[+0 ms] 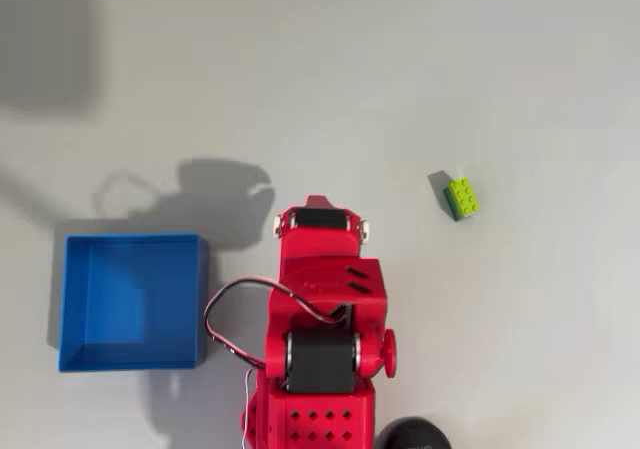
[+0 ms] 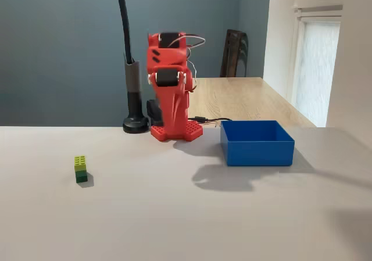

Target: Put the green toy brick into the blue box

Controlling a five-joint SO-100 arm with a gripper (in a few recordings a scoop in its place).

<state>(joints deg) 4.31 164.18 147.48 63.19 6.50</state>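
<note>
The green toy brick (image 1: 461,198) lies alone on the pale table, right of the red arm (image 1: 320,309) in the overhead view; in the fixed view the green toy brick (image 2: 81,168) sits at front left, lime on top with a darker green base. The blue box (image 1: 135,241) rests left of the arm's base, and the blue box (image 2: 258,152) looks empty inside. The red arm (image 2: 168,81) is folded upright over its base, well away from both. Its gripper is tucked in the fold, and I cannot make out the jaws.
A black stand with a round foot (image 2: 136,123) rises just beside the arm's base, and the round foot (image 1: 412,434) shows at the bottom edge from overhead. A wooden table (image 2: 244,98) and a chair stand behind. A black cable (image 1: 225,304) loops between arm and box.
</note>
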